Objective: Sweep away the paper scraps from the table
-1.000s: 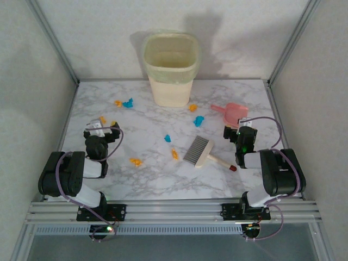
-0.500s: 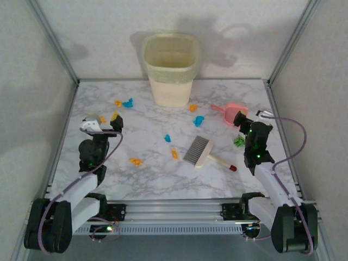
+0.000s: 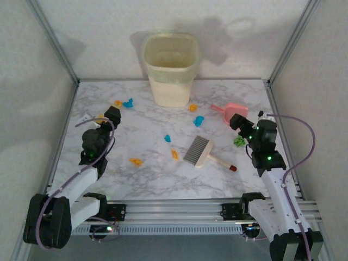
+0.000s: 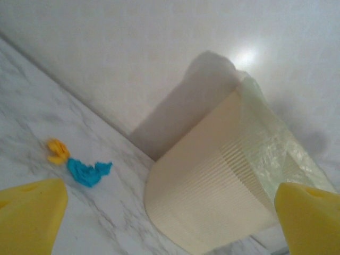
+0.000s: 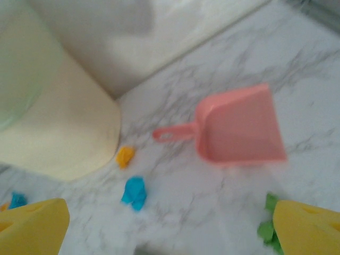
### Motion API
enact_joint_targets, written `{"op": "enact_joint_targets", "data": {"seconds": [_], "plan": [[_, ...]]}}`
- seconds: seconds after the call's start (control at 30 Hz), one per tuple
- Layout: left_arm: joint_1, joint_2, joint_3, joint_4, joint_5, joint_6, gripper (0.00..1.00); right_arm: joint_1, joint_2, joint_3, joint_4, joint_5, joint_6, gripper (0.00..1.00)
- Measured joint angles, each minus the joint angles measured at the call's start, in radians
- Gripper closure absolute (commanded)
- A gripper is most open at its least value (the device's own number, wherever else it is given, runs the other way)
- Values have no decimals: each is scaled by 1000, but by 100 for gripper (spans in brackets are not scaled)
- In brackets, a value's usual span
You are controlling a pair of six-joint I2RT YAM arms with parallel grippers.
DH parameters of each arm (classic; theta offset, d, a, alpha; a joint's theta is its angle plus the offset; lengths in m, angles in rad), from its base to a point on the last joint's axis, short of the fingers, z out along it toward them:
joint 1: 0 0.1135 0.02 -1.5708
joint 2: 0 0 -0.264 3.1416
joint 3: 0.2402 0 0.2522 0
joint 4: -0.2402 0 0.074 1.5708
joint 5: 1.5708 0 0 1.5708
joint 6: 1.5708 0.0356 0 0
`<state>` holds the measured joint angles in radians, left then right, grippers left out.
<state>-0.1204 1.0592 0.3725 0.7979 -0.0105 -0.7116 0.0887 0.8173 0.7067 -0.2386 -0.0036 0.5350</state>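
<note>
Both arms are stretching further up the frame than a second ago. The left gripper [image 3: 100,116] is nearing the upper-left scraps [image 3: 128,103], and the right gripper [image 3: 249,120] is rising away from the dustpan [image 3: 234,112]. Both jaws are gaping apart, empty. The other scraps are lying unmoved across the middle of the table [image 3: 163,182].

I look down on the table [image 3: 152,179]. A bin [image 3: 170,70] stands at the far edge, centred. A dustpan [image 3: 234,112] lies to its right and nearer. A brush [image 3: 202,152] lies nearer still, right of centre. The paper scraps [image 3: 168,138] are scattered on the table: two left of the bin, two between bin and dustpan, three left of the brush, and one just beside my right hand [image 3: 249,120] at the right edge. My left hand [image 3: 100,116] is over the left side.
</note>
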Motion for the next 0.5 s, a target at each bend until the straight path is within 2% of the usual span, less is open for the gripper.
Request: {"op": "enact_joint_targets", "data": {"seconds": [0.1, 0.23, 0.4, 0.5], "plan": [[-97, 38, 44, -51, -17, -50, 0, 0, 30, 87, -172, -72, 10, 1], [-258, 90, 128, -166, -82, -124, 0, 13, 37, 85, -348, -157, 11, 1], [-462, 192, 253, -363, -145, -205, 1, 85, 43, 43, -486, -193, 10, 8], [-558, 243, 290, -457, -163, -221, 3, 137, 61, 37, -528, -183, 16, 16]]}}
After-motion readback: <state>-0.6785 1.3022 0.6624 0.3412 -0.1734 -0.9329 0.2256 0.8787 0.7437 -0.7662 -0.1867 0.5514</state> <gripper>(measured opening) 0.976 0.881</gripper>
